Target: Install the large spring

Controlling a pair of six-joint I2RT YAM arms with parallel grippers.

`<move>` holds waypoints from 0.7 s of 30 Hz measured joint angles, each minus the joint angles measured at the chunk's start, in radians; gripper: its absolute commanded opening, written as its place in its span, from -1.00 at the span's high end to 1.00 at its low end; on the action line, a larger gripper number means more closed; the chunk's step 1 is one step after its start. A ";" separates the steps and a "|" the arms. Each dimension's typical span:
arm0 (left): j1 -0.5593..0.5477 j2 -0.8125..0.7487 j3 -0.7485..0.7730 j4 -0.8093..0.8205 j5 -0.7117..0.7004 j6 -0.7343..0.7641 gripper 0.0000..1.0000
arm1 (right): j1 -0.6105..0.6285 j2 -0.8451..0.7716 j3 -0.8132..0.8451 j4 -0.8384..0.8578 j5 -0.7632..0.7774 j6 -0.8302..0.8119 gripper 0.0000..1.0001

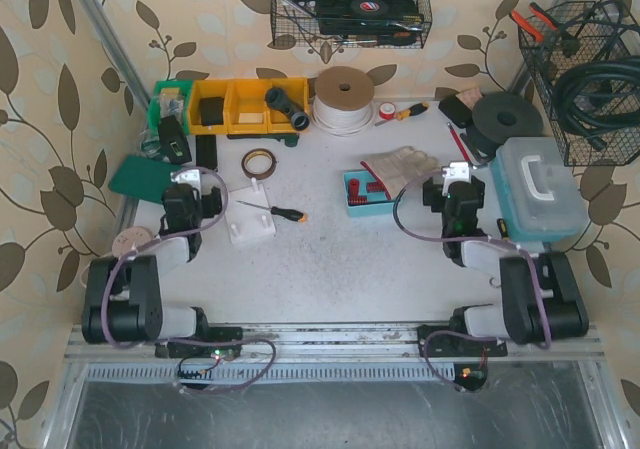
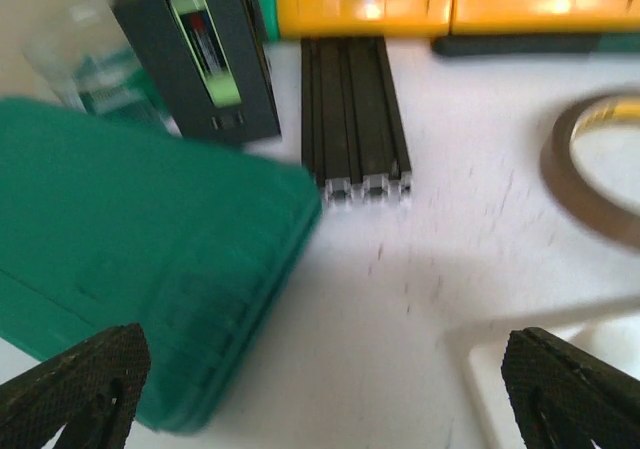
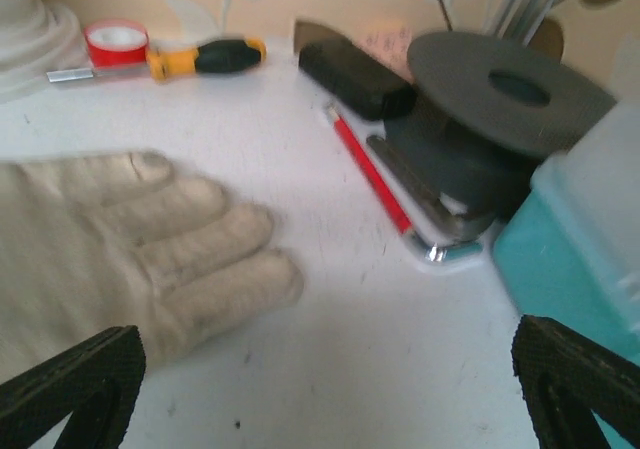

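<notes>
left end effector (image 2: pixel 325 374) spread, right end effector (image 3: pixel 330 364) spread

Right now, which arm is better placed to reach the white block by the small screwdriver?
Left: the open left end effector sits next to the white block; the right end effector is across the table by the work glove.

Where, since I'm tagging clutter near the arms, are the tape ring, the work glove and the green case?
tape ring (image 2: pixel 560 161): left wrist view, left side of its band.
work glove (image 3: pixel 135 239): right wrist view, on the middle fingers.
green case (image 2: pixel 130 259): left wrist view, middle of its lid.
</notes>
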 measured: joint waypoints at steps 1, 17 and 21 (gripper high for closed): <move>0.000 -0.037 0.021 -0.043 0.000 -0.002 -0.96 | 0.005 -0.042 0.013 -0.053 -0.001 -0.002 -1.00; 0.000 -0.457 0.496 -0.833 0.025 -0.341 -0.97 | 0.009 -0.327 0.614 -0.983 -0.099 0.193 -1.00; 0.000 -0.499 0.520 -0.916 0.124 -0.401 -0.96 | 0.008 -0.316 0.677 -1.138 -0.138 0.283 -0.98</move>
